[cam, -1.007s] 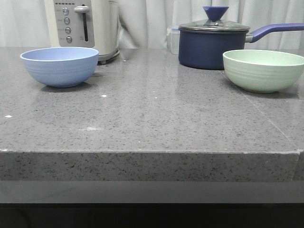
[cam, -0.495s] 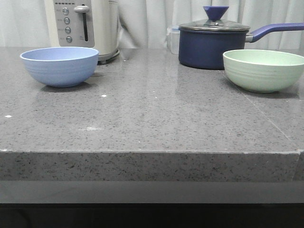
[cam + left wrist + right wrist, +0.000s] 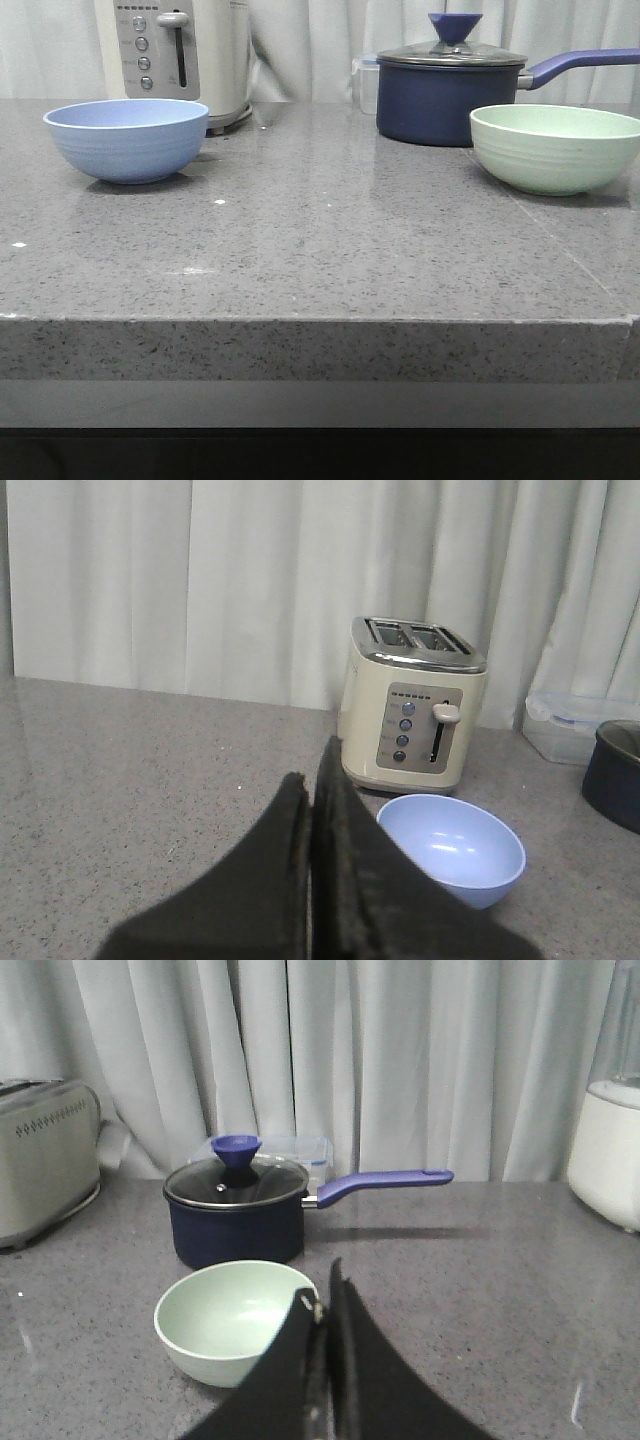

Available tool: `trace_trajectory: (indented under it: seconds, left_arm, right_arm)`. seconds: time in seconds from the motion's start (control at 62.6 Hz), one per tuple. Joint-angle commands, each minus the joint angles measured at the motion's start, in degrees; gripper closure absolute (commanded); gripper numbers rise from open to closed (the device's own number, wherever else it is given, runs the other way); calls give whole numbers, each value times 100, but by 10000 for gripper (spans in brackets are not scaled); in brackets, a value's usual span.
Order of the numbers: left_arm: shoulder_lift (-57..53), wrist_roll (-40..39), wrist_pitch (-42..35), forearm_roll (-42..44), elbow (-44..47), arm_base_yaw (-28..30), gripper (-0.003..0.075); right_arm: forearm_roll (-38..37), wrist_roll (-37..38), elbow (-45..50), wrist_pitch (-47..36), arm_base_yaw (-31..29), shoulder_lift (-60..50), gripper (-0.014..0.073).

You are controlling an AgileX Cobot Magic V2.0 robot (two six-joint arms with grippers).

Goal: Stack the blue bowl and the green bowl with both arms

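Sitting apart, ridged matte blue bowl [image 3: 127,140], green bowl [image 3: 555,148]

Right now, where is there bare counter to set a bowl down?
The wide middle between the blue bowl and green bowl, forward to the counter edge, is bare. The back is crowded: toaster behind blue, saucepan behind green.

The left gripper [image 3: 312,780] (jaws pressed together) faces the blue bowl [image 3: 452,848].
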Motion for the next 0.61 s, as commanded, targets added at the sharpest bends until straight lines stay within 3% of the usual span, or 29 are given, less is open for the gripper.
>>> trace_trajectory:
  seconds: [0.0,0.24,0.591]
  left_arm:
    - [561,-36,150,-31,-659,12,740]
    - [1455,48,336,-31,-1034,12,740]
    - [2058,48,367,-81,-705,12,740]
  right_arm:
    - [-113,-18,-627,122,-23,593,648]
    - [-113,-18,-1038,843,-23,1634,648]
    - [-113,-18,-984,970,-23,2286,648]
